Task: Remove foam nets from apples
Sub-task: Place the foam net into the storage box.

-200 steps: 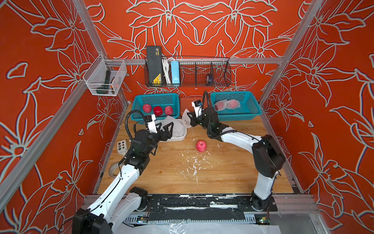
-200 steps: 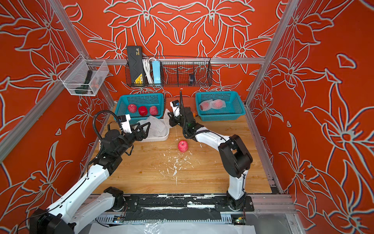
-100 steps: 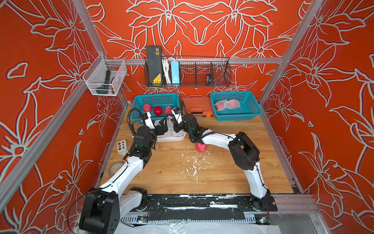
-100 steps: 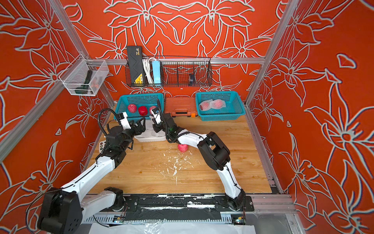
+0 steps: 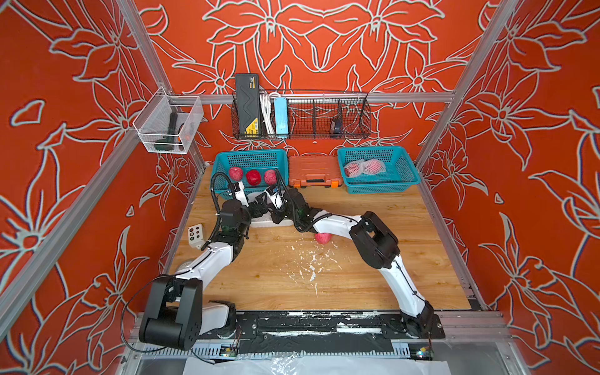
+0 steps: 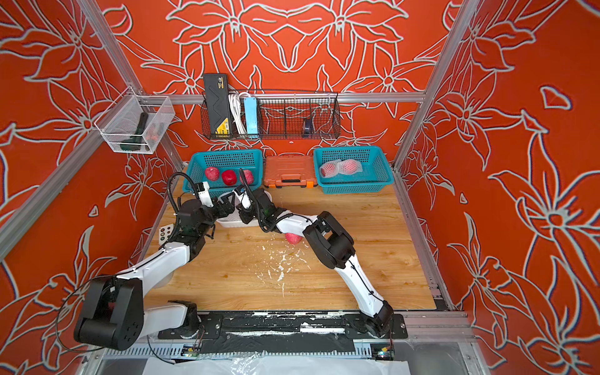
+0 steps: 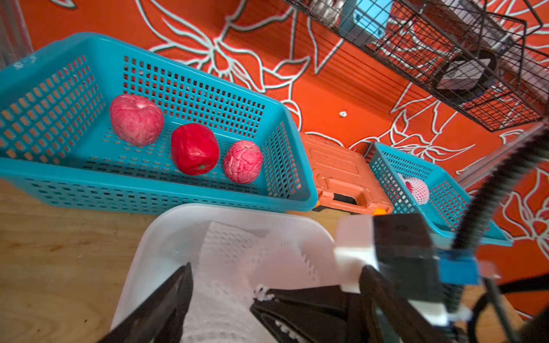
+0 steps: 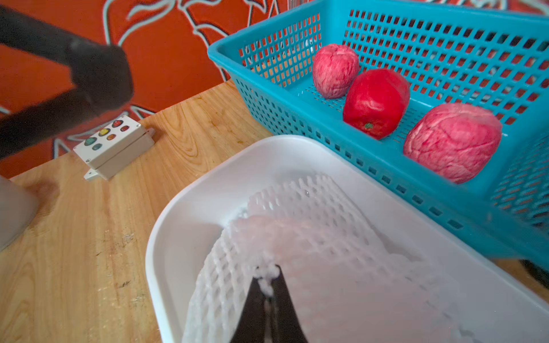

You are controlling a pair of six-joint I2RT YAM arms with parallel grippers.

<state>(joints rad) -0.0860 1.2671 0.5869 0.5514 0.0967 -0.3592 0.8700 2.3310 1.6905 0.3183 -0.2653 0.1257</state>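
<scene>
My right gripper (image 8: 267,274) is shut on the edge of a white foam net (image 8: 297,208), holding it low over the white tray (image 8: 208,166), where more nets (image 7: 225,246) lie. My left gripper (image 7: 221,282) hangs open above the same tray (image 5: 259,222), its fingers either side of the netting. Three bare apples (image 5: 252,177) rest in the left teal basket (image 5: 224,162). Another bare apple (image 5: 322,238) lies on the table, partly under my right arm. Two apples in nets (image 5: 363,168) sit in the right teal basket (image 5: 402,181).
An orange tool case (image 5: 313,171) stands between the baskets. A small button box (image 5: 195,234) sits at the table's left edge. Foam crumbs (image 5: 311,263) are scattered mid-table. A wire rack (image 5: 302,117) hangs on the back wall.
My right gripper has carried the foam net leftward from the middle of the table and down into the white tray. My left gripper has moved in over the tray beside it.
</scene>
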